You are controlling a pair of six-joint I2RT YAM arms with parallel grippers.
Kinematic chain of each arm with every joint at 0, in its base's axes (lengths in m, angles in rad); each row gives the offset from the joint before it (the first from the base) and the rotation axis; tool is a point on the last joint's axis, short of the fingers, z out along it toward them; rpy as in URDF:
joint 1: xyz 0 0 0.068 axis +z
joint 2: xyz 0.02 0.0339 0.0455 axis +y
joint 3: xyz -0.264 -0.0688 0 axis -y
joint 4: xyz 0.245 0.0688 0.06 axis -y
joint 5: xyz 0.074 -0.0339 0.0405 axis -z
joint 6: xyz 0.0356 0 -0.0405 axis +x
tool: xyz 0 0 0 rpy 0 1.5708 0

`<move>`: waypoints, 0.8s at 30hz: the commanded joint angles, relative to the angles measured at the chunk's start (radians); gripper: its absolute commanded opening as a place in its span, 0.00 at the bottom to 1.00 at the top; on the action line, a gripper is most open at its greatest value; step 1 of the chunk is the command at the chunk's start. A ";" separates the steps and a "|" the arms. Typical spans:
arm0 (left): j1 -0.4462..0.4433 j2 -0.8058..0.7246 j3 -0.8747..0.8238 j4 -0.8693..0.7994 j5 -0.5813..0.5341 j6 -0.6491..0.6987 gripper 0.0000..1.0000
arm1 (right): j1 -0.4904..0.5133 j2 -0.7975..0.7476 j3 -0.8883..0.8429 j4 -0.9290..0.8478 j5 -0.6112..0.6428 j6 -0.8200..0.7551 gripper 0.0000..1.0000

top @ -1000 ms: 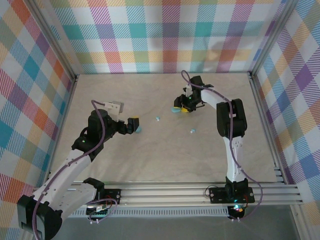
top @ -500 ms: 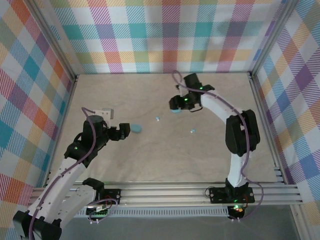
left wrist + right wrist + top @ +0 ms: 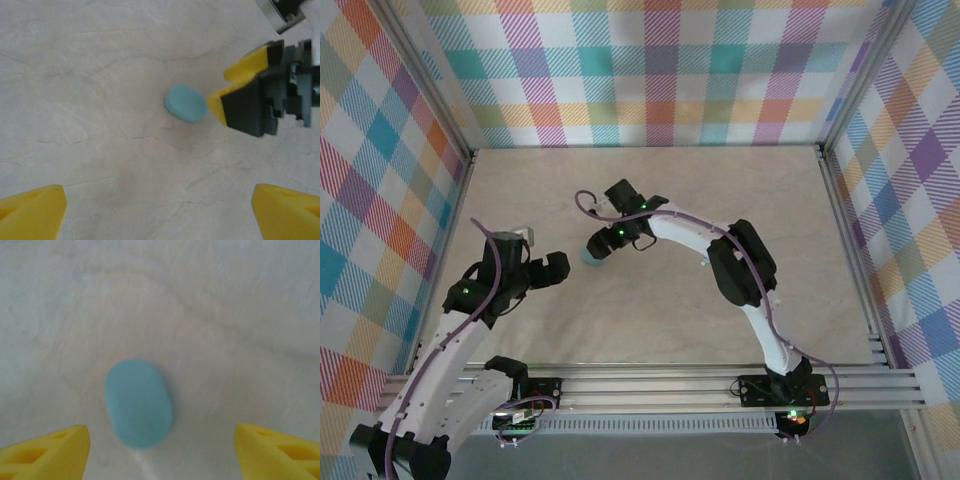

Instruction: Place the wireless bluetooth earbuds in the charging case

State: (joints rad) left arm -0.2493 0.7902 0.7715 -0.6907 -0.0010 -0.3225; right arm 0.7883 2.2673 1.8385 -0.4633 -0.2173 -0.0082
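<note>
A closed oval teal charging case lies flat on the table, left of centre. My right gripper has reached across to it and hangs over it. In the right wrist view the case lies between the yellow fingertips, nearer the left one, and neither touches it; that gripper is open. My left gripper is just left of the case, open and empty. In its view the case lies ahead with the right gripper's fingers beside it. One earbud shows beside the right arm; the other is hidden.
The right arm stretches low across the middle of the table. Aluminium frame rails and plaid walls bound the marbled tabletop on three sides.
The right arm swung from the back centre leftward to the case and opened wider. The left gripper backed away from the case toward the near left, staying open.
</note>
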 commanded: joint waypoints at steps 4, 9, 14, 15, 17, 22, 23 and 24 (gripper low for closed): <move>0.026 -0.045 -0.018 -0.047 -0.015 -0.006 0.96 | 0.046 0.064 0.094 -0.038 0.107 -0.144 0.80; 0.034 -0.030 -0.014 -0.047 -0.005 0.002 0.96 | 0.068 0.111 0.147 -0.080 0.066 -0.177 0.80; 0.039 -0.020 -0.012 -0.047 -0.001 0.007 0.96 | 0.081 0.159 0.187 -0.113 0.065 -0.177 0.79; 0.039 -0.020 -0.011 -0.049 -0.001 0.008 0.96 | 0.081 0.169 0.194 -0.123 0.068 -0.179 0.79; 0.041 -0.022 -0.011 -0.053 -0.001 0.010 0.96 | 0.081 0.177 0.200 -0.134 0.076 -0.182 0.78; 0.044 -0.022 -0.012 -0.056 0.008 0.014 0.96 | 0.081 0.177 0.192 -0.149 0.091 -0.203 0.75; 0.044 -0.020 -0.012 -0.054 0.012 0.014 0.96 | 0.081 0.176 0.188 -0.151 0.094 -0.206 0.74; 0.044 -0.019 -0.012 -0.052 0.018 0.015 0.96 | 0.081 0.175 0.183 -0.152 0.096 -0.208 0.72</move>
State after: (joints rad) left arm -0.2180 0.7715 0.7689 -0.7288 -0.0002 -0.3214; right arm 0.8654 2.4287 2.0102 -0.5674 -0.1268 -0.1883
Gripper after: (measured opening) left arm 0.963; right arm 0.723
